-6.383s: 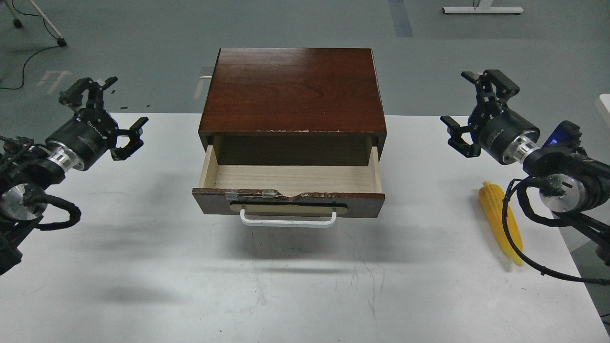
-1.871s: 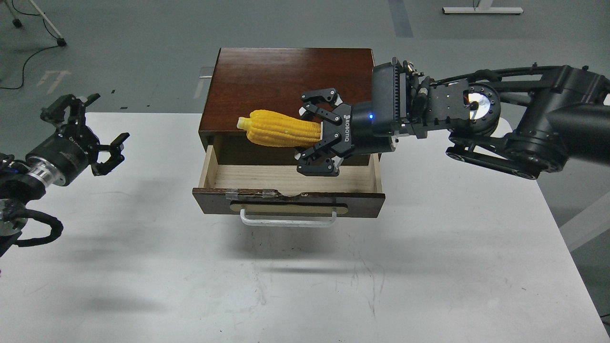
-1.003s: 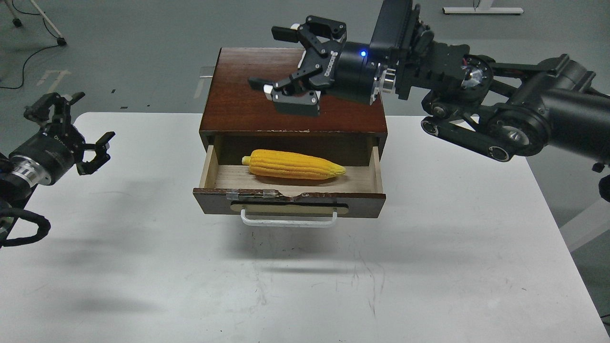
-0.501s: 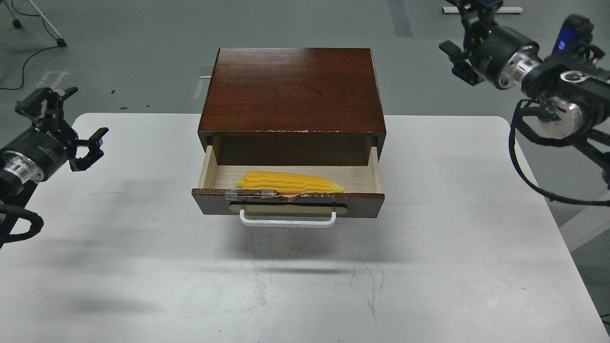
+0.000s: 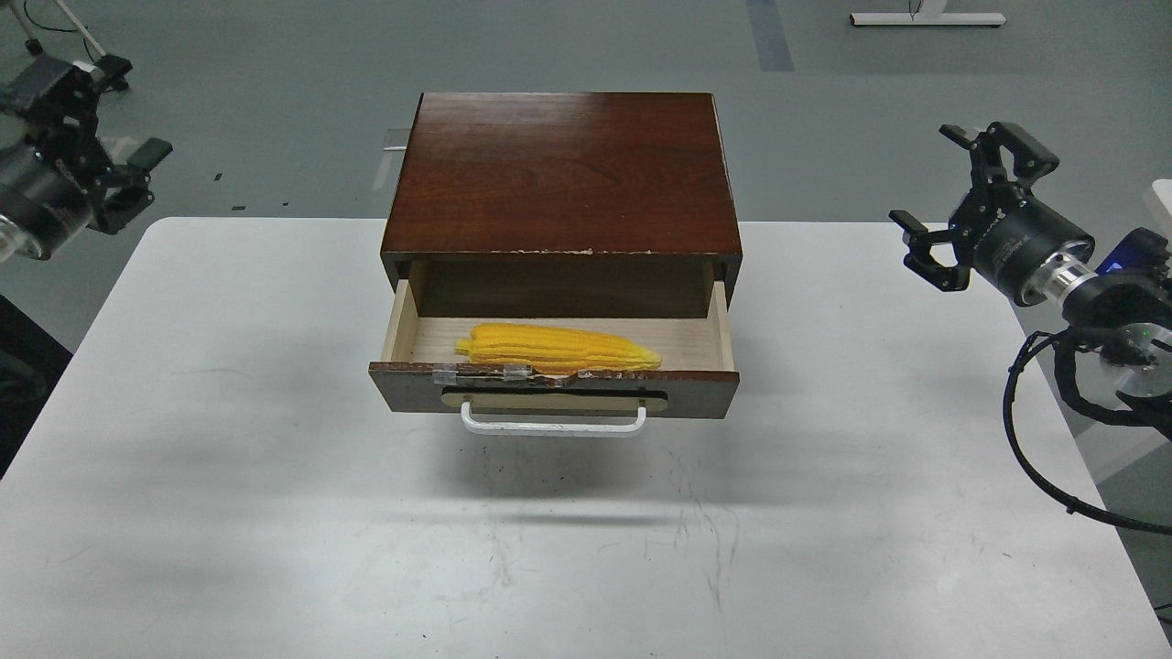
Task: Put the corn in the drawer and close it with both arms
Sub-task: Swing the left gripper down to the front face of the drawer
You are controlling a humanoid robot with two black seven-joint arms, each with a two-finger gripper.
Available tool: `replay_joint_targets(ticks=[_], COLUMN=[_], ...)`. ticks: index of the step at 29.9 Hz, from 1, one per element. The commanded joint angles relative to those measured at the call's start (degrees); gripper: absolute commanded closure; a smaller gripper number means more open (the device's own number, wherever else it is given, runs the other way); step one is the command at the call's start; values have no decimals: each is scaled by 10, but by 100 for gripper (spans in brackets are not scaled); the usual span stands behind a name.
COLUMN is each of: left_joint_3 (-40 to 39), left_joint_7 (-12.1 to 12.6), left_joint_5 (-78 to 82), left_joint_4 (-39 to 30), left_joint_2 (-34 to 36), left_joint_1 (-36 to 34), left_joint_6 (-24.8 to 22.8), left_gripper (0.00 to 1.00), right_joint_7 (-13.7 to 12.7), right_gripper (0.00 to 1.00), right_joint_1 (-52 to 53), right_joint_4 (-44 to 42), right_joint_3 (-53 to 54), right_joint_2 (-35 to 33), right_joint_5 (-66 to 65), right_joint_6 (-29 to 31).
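Observation:
The yellow corn [image 5: 558, 348] lies lengthwise inside the drawer [image 5: 555, 389], against its chipped front board. The drawer stands pulled out from the dark wood cabinet [image 5: 562, 174], its white bar handle [image 5: 553, 423] facing me. My right gripper [image 5: 961, 197] is open and empty, above the table's right edge, well right of the cabinet. My left gripper [image 5: 96, 119] is open and empty, raised beyond the table's far left corner.
The cabinet stands at the back middle of the white table [image 5: 275, 513]. Black cables [image 5: 1044, 439] hang from my right arm over the table's right edge. A white stand base [image 5: 925, 18] sits on the grey floor behind.

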Motion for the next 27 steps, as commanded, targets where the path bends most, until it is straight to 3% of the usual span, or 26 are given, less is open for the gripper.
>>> replay_joint_targets(ticks=[1,3,5,6,7,8,13,17,27], left_joint_3=[8,9,8,9,8,3,10,87,145], left_joint_7=[0,0,0,0,0,0,0,0,0], left_joint_5=[68,103,116,120,129,139,201,307,332], left_joint_4=[-141,-243,-276,-292,-320,-344,-428,-509,-516], left_joint_2=[67,110,118,123,130,137,161,188,165], left_joint_1=[2,3,3,2,-1,-2,1,25,50], left_joint_6=[75,101,99,94,70,39,-25,-58,-65], left_gripper=[3,6,17,40,96,100,100,100,100], right_joint_7=[0,0,1,0,1,0,0,0,0], right_gripper=[0,0,0,0,0,0,0,0,0], right_joint_1=[-10,-18,-22,-24,-28,-32,-41,-53,-54], right_joint_4=[-1,-2,-2,-3,-3,-4,-6,-15,-81], right_joint_3=[-2,-2,-3,-4,-6,-7,-12,-12,-39], right_joint_2=[-3,-5,-8,-9,-9,-9,-9,-9,-4], right_joint_5=[-1,-1,-1,-1,-2,-3,-10,-11,-12], right_joint_6=[0,0,0,0,0,-1,-5,-4,-1])
